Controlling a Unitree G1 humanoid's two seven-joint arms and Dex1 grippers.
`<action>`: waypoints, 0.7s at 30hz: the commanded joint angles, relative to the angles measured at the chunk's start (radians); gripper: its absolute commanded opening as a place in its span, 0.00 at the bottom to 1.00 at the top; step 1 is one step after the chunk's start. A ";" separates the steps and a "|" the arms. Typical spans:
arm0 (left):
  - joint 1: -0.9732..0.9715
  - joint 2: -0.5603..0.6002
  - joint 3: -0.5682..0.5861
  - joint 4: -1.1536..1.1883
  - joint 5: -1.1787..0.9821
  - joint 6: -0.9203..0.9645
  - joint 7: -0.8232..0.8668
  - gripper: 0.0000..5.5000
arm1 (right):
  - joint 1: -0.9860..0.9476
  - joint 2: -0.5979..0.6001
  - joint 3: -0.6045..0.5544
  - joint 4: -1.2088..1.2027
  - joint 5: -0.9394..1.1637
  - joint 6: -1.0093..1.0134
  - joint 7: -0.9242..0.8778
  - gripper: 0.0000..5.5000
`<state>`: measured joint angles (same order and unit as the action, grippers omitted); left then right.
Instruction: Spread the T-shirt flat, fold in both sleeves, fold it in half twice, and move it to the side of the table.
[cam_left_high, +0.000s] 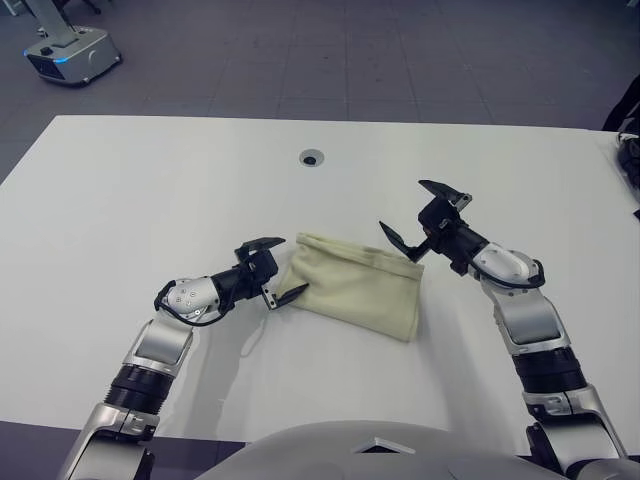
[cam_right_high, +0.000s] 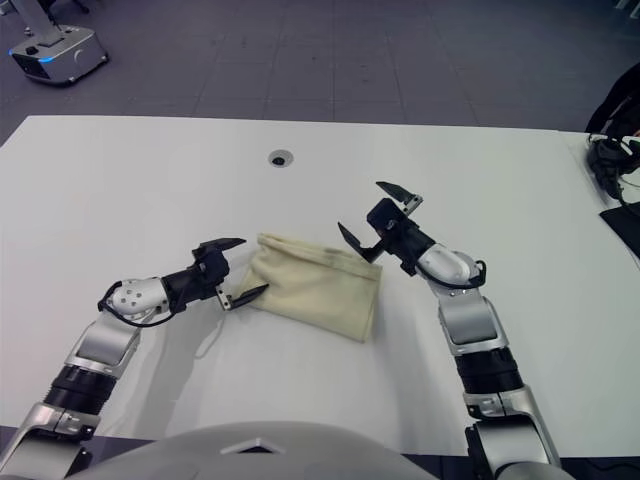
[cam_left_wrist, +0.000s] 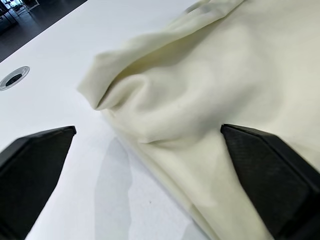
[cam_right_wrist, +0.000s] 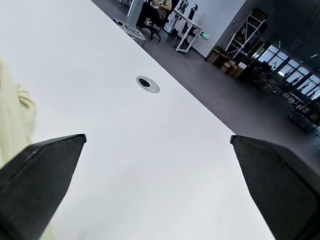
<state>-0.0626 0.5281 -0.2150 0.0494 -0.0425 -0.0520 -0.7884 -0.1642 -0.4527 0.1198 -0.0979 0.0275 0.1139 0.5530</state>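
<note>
The cream T-shirt (cam_left_high: 357, 283) lies folded into a small rectangle in the middle of the white table (cam_left_high: 150, 200). My left gripper (cam_left_high: 272, 268) is open right at the shirt's left edge, one fingertip low beside the cloth. In the left wrist view the shirt (cam_left_wrist: 210, 85) lies between and beyond the two dark fingers (cam_left_wrist: 35, 165). My right gripper (cam_left_high: 427, 213) hangs open just above the shirt's far right corner, holding nothing. The right wrist view catches a sliver of the shirt (cam_right_wrist: 12, 115) beside its fingers (cam_right_wrist: 280, 180).
A round cable hole (cam_left_high: 312, 157) sits in the table behind the shirt. A wheeled robot base (cam_left_high: 72, 55) stands on the floor at the far left. Dark gear (cam_right_high: 610, 160) lies at the table's right edge. Bare tabletop spreads to both sides.
</note>
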 joint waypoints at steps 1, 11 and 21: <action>0.029 0.017 -0.022 0.022 0.035 0.020 -0.006 0.98 | 0.049 -0.012 0.066 -0.052 0.004 0.006 0.074 0.98; 0.034 0.015 -0.018 0.022 0.030 0.014 0.000 0.98 | -0.003 0.012 0.200 0.055 -0.135 -0.055 0.078 0.98; 0.050 0.013 -0.017 -0.004 0.027 0.027 0.012 0.98 | -0.043 0.029 0.204 0.157 -0.190 -0.100 0.052 0.98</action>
<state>-0.0421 0.5283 -0.2142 0.0330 -0.0429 -0.0548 -0.7702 -0.1903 -0.4265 0.3285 0.0334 -0.1528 0.0144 0.6137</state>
